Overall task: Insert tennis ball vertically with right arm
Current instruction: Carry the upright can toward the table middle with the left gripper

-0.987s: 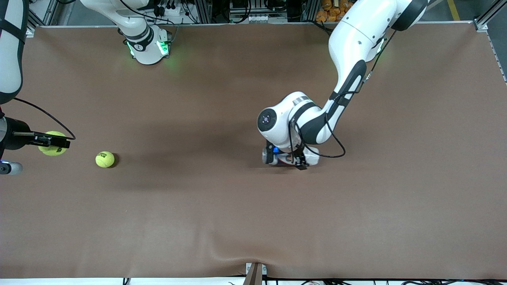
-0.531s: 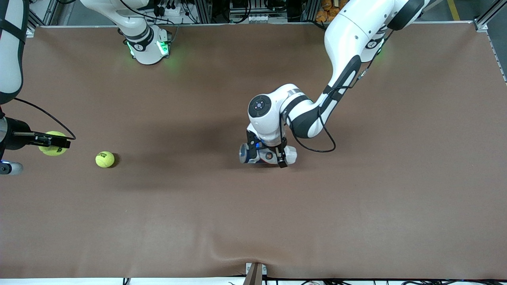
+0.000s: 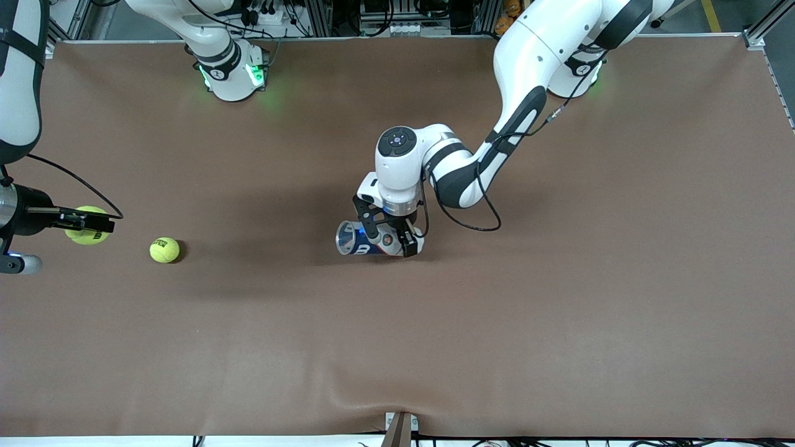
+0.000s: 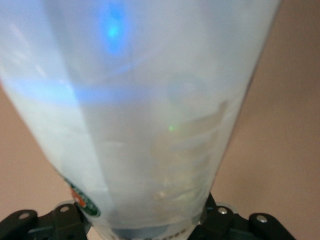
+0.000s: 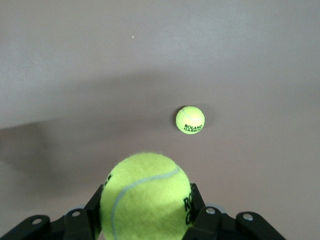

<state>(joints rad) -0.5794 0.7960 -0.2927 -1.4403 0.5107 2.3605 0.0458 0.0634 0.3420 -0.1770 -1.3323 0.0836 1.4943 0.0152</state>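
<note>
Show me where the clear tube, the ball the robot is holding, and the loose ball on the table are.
clear tube [image 3: 360, 241]: front view, its labelled side wall.
held tennis ball [image 5: 145, 197]: right wrist view, the fuzzy face toward the camera.
loose tennis ball [image 3: 164, 249]: front view, its top.

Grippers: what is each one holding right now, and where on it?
Right gripper pinches a tennis ball across its sides. Left gripper clamps a clear tube near its closed end.

Left gripper | carried clear tube across mid-table toward right arm's end | tube's open mouth now showing | left arm's elbow swung toward its base
</note>
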